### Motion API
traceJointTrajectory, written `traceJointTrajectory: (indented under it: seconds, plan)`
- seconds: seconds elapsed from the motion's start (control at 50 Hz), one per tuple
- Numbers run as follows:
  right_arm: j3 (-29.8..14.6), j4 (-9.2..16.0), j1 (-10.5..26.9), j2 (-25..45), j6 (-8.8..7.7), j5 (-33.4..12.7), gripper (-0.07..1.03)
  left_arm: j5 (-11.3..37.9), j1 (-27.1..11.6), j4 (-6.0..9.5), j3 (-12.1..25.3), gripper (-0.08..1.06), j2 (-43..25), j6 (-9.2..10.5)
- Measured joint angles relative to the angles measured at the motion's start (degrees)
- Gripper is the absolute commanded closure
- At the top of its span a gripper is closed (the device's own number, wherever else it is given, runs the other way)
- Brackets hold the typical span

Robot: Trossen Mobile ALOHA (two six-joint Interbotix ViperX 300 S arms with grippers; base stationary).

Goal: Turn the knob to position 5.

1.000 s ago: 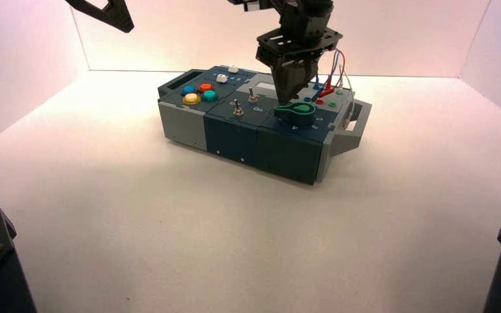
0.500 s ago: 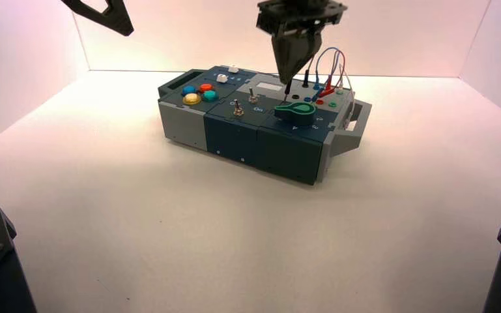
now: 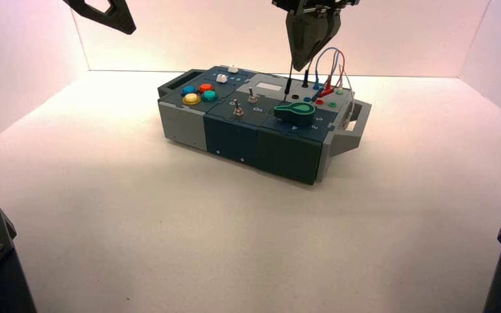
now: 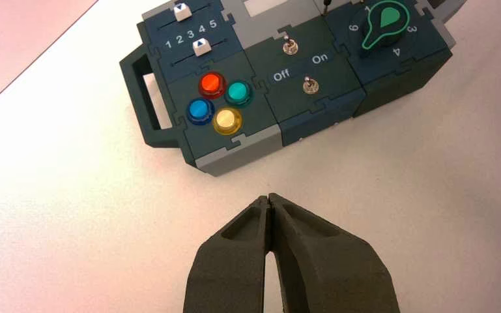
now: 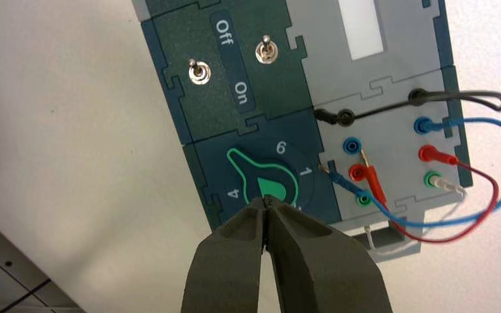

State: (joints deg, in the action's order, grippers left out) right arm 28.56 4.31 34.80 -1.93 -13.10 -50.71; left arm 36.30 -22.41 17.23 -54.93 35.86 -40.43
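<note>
I have my right gripper [image 5: 266,197] up over the far side of the box [image 3: 231,140], its fingers closed on nothing and apart from the knob [image 3: 294,112]. That knob, teal-green with a pointed tip, sits on the dark blue panel toward the box's right end; in my right wrist view its tip points into the gap between the printed 4 [image 5: 233,193] and 6 [image 5: 281,148]. I can't make out a 5 there.

Just beyond the knob's panel I see the grey socket panel [image 5: 400,156], with black, blue, red and white wires [image 3: 326,52]. Left of the knob are two metal toggle switches [image 5: 233,60] by the Off and On lettering, then four round buttons [image 4: 219,104] in red, green, blue and yellow, with two white sliders [image 4: 191,30] behind them.

The box stands slightly turned near the middle of the bench's [image 3: 189,228] far edge. My left gripper [image 4: 268,195] hangs toward the bench's far left corner, fingers closed and holding nothing.
</note>
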Motion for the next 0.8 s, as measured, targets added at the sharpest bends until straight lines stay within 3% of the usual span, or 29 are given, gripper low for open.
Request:
traceJointTrajectory:
  seconds: [0.08,0.2,0.56,0.8]
  plan:
    - [1.58,-0.09,0.0,-1.58,-1.23,0.0,0.99,-0.97,0.09,0.0,-0.53,1.01,-0.09,0.0]
    - [3.78,-0.26,0.0,-5.01,-1.67,0.79,0.99,-3.08,0.0,0.0,-1.67,1.01,-0.09,0.0]
    - [7.12,-0.53,0.0,-9.23,-1.76,3.08,0.99,-9.93,0.09,-1.05,-4.22,1.01,-1.23,0.0]
    - [9.4,-0.53,0.0,-9.93,-1.67,5.45,0.99,-10.55,0.44,-1.05,-4.31,1.01,-2.81,0.0]
